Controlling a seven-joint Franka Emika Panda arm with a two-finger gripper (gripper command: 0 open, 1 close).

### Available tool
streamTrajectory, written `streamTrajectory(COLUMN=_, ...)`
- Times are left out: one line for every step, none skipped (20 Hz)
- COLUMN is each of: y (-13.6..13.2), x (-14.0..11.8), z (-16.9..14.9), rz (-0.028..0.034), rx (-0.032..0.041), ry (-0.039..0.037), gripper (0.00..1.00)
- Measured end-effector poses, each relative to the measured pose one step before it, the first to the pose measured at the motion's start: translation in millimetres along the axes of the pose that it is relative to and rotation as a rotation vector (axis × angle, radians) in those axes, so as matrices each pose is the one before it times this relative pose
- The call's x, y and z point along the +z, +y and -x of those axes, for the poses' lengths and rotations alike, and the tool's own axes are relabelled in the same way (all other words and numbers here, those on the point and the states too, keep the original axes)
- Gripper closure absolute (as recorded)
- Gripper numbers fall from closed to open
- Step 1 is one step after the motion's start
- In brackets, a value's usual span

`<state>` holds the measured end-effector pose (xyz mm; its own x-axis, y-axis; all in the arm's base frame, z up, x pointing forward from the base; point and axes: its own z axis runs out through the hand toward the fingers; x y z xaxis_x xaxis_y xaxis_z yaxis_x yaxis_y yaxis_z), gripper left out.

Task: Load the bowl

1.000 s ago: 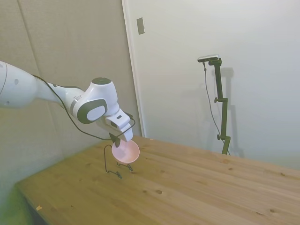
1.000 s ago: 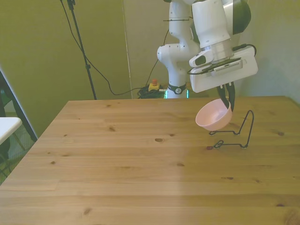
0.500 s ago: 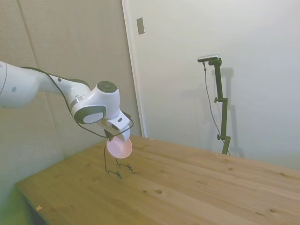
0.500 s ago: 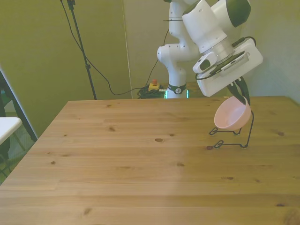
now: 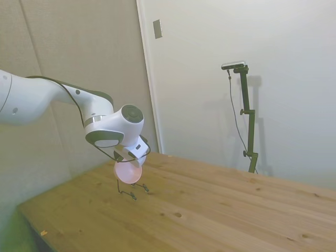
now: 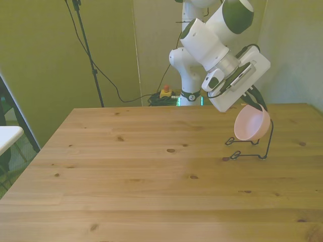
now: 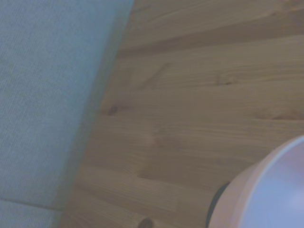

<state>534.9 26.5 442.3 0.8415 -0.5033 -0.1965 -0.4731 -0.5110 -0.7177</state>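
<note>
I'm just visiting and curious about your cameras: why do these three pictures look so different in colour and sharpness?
Side view: pale, washed-out light, with the pink bowl rather soft. Front view: a yellow-green cast on the walls, but the bowl, the wire rack and the table grain are sharp. Wrist view: blurred and dim, showing only the bowl's rim at a corner.

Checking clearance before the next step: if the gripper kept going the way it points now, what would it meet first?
Probably the thin dark wire rack: the gripper holds the small pale pink bowl tilted right over it. Depth is unclear.
</note>
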Motion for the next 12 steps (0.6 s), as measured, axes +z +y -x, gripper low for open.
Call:
streamTrajectory(y=2.63, x=0.3, z=-1.02, rz=-0.00618, rx=-0.00431, ry=-0.00382, gripper=1.0)
streamTrajectory(y=2.32, x=1.06, z=-0.63, rz=-0.00556, rx=-0.00307, ry=-0.00706, gripper=1.0)
streamTrajectory(y=1.76, x=1.43, z=-0.86, rz=-0.00797, rx=-0.0041, ry=-0.00504, gripper=1.0)
streamTrajectory(y=1.95, x=1.64, z=-1.36, rz=-0.00621, rx=-0.00363, ry=-0.0033, gripper=1.0)
streamTrajectory(y=2.27, x=2.26, z=-1.43, rz=-0.00711, rx=-0.00281, ry=-0.00523, gripper=1.0)
streamTrajectory(y=2.44, x=2.57, z=-1.47, rz=-0.00406, rx=-0.0032, ry=-0.00564, gripper=1.0)
streamTrajectory(y=2.34, x=2.63, z=-1.33, rz=-0.00404, rx=-0.00089, ry=-0.00615, gripper=1.0)
streamTrajectory(y=1.96, x=2.22, z=-1.37, rz=-0.00183, rx=-0.00089, ry=-0.00656, gripper=1.0)
streamTrajectory(y=1.31, x=1.82, z=-1.48, rz=-0.00449, rx=-0.00182, ry=-0.00424, gripper=1.0)
streamTrajectory(y=0.9, x=1.35, z=-1.69, rz=-0.00543, rx=-0.00196, ry=-0.00322, gripper=1.0)
streamTrajectory(y=0.9, x=1.43, z=-1.78, rz=-0.00352, rx=-0.00202, ry=-0.00543, gripper=1.0)
streamTrajectory(y=0.32, x=1.29, z=-1.2, rz=-0.00332, rx=-0.00097, ry=-0.00567, gripper=1.0)
